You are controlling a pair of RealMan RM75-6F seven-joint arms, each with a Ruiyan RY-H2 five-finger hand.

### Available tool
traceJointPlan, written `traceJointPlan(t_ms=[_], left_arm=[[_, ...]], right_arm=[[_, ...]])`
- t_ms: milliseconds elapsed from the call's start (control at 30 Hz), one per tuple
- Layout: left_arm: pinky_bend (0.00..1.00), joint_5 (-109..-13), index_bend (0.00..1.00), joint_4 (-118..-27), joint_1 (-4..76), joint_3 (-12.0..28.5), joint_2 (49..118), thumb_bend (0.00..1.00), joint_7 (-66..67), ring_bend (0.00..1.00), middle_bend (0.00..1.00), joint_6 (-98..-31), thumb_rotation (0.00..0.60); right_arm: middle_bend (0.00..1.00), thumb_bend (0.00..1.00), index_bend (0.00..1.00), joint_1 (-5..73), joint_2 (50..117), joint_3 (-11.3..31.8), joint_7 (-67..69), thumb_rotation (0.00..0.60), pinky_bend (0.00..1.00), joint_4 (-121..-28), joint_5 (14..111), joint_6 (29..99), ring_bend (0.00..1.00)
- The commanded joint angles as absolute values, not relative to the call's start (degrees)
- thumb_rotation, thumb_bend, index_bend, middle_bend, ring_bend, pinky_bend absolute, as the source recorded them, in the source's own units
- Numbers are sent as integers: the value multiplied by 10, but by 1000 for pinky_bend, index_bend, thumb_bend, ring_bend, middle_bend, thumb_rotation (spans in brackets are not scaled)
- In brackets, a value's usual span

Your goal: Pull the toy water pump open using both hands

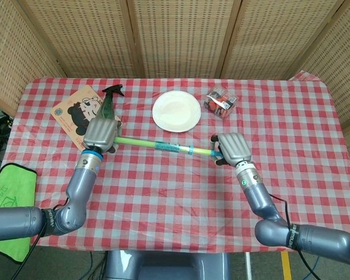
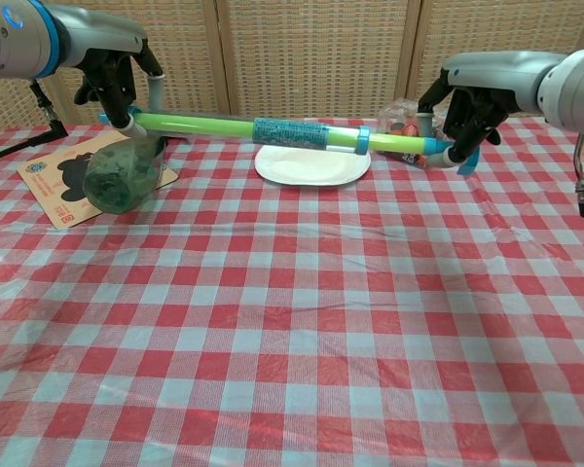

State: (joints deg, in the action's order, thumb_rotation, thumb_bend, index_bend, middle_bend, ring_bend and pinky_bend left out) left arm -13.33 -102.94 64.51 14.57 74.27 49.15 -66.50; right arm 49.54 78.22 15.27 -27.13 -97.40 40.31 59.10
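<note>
The toy water pump [image 1: 157, 144] [image 2: 273, 131] is a long green tube with a blue patterned sleeve and blue end caps, held level above the table. My left hand [image 1: 101, 134] [image 2: 120, 86] grips its left end. My right hand [image 1: 232, 148] [image 2: 470, 102] grips the blue handle at its right end. The tube tilts slightly, its left end higher in the chest view. Each end of the pump shows past the fingers in the chest view.
A white plate [image 1: 176, 111] [image 2: 311, 167] lies behind the pump. A green spray bottle [image 1: 108, 107] [image 2: 120, 175] rests on a cartoon board [image 1: 77, 111] at the left. A clear box of small items [image 1: 221, 101] sits at the back right. A green cloth [image 1: 9, 189] lies off the table's left side.
</note>
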Motion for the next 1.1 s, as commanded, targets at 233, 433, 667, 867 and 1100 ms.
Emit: traceJointPlan(t_ms=[233, 433, 667, 867, 1100], left_arm=[[682, -143, 580, -1048, 635, 135, 731, 367, 486, 779, 863, -670, 600], [682, -158, 586, -1069, 617, 120, 720, 371, 473, 779, 864, -674, 600], [682, -196, 605, -1093, 590, 99, 707, 375, 451, 779, 863, -681, 600], [683, -217, 605, -1105, 572, 87, 693, 376, 438, 779, 863, -683, 600], [682, -233, 606, -1112, 557, 78, 678, 378, 431, 779, 863, -683, 600]], right_arm=[[1000, 515, 816, 495, 782, 149, -270, 600, 745, -965, 398, 591, 1000], [1000, 515, 816, 493, 780, 147, -274, 600, 745, -962, 402, 602, 1000], [1000, 515, 816, 485, 767, 147, -272, 600, 745, -967, 403, 611, 1000], [1000, 513, 816, 478, 753, 146, -274, 600, 745, -969, 398, 614, 1000], [1000, 512, 816, 472, 741, 146, -272, 600, 744, -970, 393, 616, 1000]])
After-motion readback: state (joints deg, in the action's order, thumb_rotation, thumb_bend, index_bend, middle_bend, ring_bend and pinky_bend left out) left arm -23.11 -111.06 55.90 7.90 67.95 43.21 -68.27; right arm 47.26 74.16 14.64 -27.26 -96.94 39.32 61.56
